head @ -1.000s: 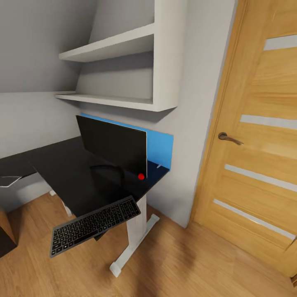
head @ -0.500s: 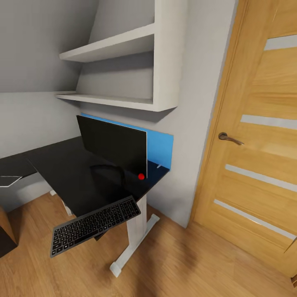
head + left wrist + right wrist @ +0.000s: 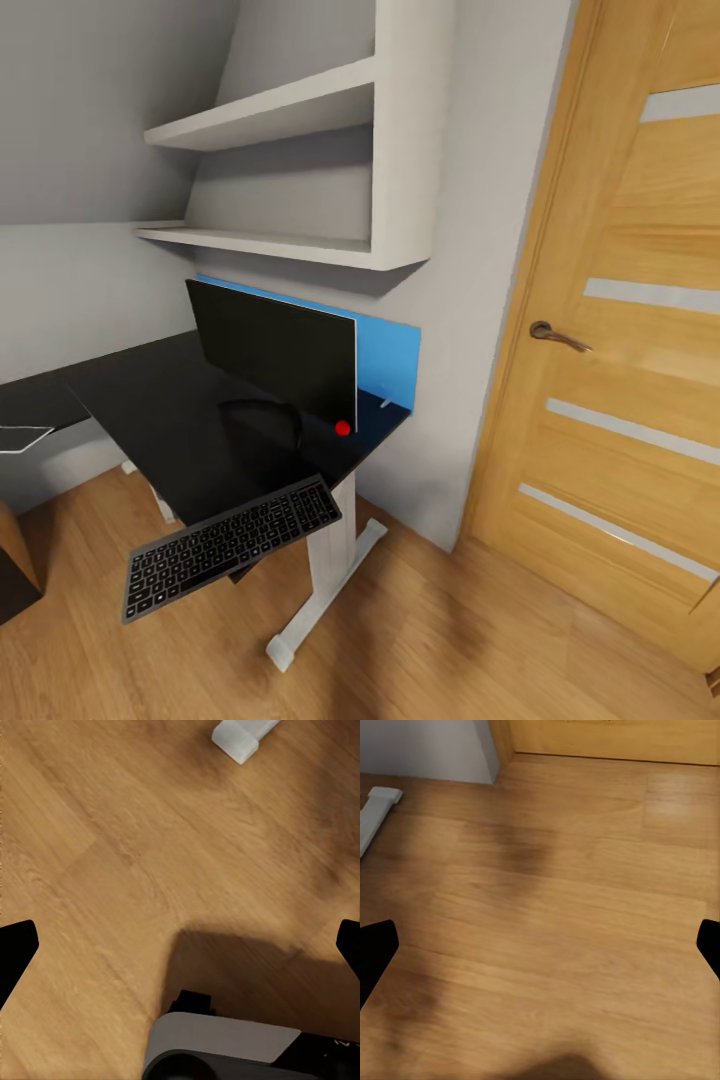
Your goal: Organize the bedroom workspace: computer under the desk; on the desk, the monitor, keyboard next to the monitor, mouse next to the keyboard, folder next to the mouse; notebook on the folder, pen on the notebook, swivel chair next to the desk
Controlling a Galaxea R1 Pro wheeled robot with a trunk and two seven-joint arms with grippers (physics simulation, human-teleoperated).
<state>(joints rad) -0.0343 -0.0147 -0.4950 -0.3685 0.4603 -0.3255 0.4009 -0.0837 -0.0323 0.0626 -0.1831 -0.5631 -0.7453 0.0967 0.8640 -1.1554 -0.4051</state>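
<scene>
The big black flat monitor [image 3: 275, 355] is standing on the long black desk [image 3: 160, 420]. The slim dark-keyed keyboard [image 3: 228, 548] is sticking out over the desk's 6 o'clock edge. Both the left gripper [image 3: 180, 945] and the right gripper [image 3: 540, 945] are hanging wide open above the wooden floor [image 3: 570, 907]

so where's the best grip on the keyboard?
Probably the overhanging part of the keyboard: it sticks out past the desk front edge, lying level with the desk top. Come from the floor side and pinch its thin long edge top and bottom; the monitor blocks the back.
</scene>
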